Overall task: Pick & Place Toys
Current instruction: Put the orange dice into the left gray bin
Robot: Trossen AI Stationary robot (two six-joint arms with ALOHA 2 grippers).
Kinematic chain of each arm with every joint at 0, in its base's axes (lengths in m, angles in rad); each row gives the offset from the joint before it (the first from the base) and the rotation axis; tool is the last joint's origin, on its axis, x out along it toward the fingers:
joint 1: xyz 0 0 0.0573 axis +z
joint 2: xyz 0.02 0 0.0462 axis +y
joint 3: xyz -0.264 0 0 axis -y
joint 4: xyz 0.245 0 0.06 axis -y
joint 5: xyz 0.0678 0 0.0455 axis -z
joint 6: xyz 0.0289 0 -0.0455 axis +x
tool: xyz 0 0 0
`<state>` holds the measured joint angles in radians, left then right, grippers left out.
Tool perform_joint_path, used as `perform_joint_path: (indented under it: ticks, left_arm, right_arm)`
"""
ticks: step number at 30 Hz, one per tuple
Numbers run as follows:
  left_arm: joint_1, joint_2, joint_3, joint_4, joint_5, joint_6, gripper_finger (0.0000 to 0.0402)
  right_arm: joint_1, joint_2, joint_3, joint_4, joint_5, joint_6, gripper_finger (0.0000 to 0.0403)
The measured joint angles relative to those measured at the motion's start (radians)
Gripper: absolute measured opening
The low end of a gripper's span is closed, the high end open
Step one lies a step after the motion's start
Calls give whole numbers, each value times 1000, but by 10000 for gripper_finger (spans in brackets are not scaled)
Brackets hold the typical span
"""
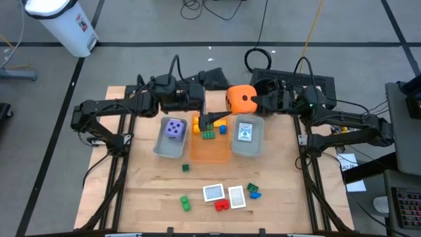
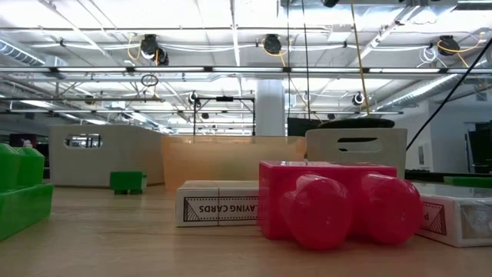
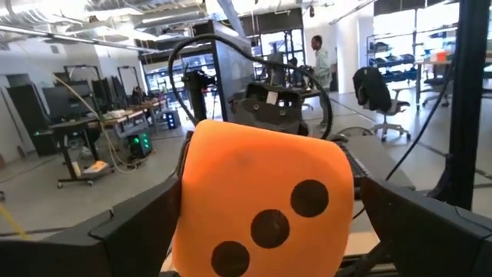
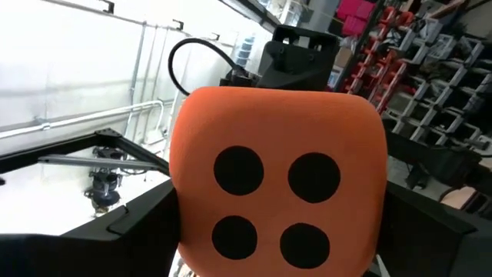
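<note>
— Wooden table (image 1: 131,197) underneath. Upper middle of the frame: who has the orange die (image 1: 241,99)?
— The right gripper (image 4: 280,231) clamps it. The left gripper (image 3: 261,238) is spread around it, not gripping. If the right releases early, the die probably drops and bounces past the orange tray (image 1: 210,153).

My wrist feeds are mostly filled by the orange die (image 4: 278,181), its lower edge cut off; behind it I can't see the surface. From above, both end effectors show beside the die. At surface level the red brick (image 2: 338,198) covers part of the cards (image 2: 219,204)
</note>
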<state>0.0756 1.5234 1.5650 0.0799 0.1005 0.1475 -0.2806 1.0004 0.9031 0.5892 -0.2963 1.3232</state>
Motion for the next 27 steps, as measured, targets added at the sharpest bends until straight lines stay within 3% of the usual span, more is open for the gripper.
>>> perform_joint_path:
  ticks: [17, 27]
  left_arm:
    - [-7, 12, 0, -11, -15, 34, 400]
    - [-18, 10, 1, -101, -61, 61, 400]
  right_arm:
    - [-3, 15, 0, 13, 12, 52, 338]
    - [-3, 49, -1, 16, 34, 106, 338]
